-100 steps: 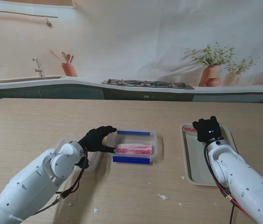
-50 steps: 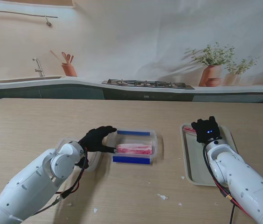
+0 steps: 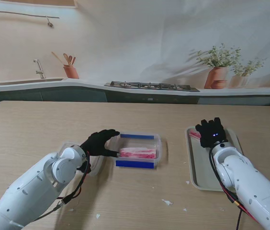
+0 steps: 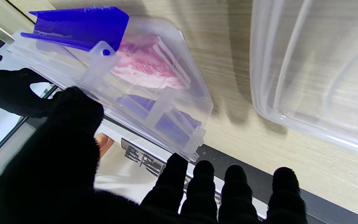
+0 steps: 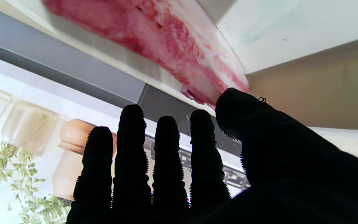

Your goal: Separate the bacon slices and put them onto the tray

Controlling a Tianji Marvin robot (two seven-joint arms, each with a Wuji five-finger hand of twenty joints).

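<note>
Since a second ago only the black-gloved right hand (image 3: 210,132) has moved, edging left and farther from me over the pale rectangular metal tray (image 3: 198,168). Its wrist view shows a red-and-white bacon slice (image 5: 179,49) lying at the tray's rim, thumb tip beside it, fingers spread, holding nothing. The black-gloved left hand (image 3: 99,142) braces the clear plastic box with blue clasps (image 3: 140,150), where pink stacked bacon (image 3: 138,153) lies, fingers extended, gripping nothing. Both containers sit on a light wooden table (image 3: 135,115).
</note>
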